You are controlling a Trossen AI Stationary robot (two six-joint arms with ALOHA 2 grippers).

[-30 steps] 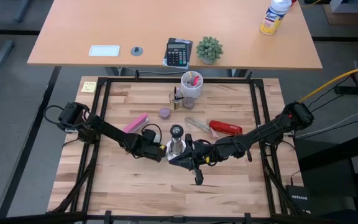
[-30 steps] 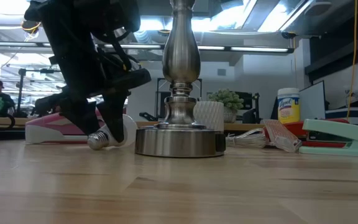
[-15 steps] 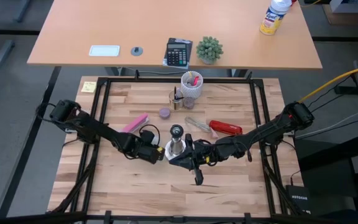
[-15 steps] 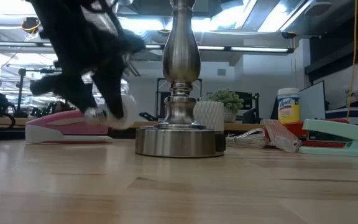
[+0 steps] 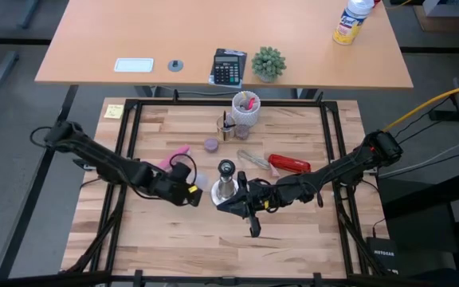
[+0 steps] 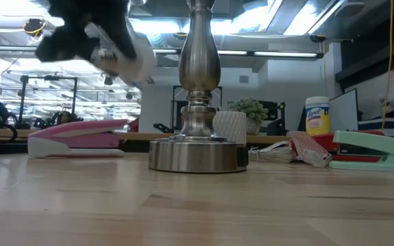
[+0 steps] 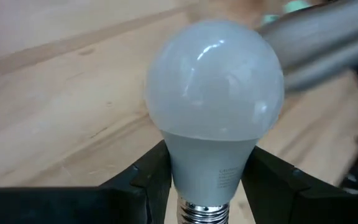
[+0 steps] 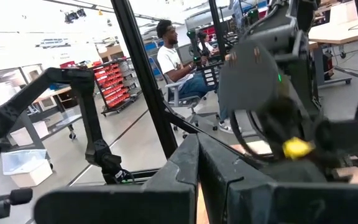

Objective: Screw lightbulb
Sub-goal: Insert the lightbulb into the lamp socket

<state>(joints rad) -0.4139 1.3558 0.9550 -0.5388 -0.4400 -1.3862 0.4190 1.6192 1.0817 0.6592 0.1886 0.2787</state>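
Now the left gripper (image 7: 207, 186), clamped on the neck of the white frosted round lightbulb (image 7: 213, 118), has lifted it off the surface to beside the silver metal socket stand (image 6: 197, 89), whose top the shut right gripper (image 5: 244, 201) flanks, leaving alignment next.

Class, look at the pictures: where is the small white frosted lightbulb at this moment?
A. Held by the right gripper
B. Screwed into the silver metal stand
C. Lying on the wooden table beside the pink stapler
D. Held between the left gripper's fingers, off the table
D: the left wrist view shows the white frosted lightbulb clamped in the left gripper, and the low view shows it raised above the wooden table.
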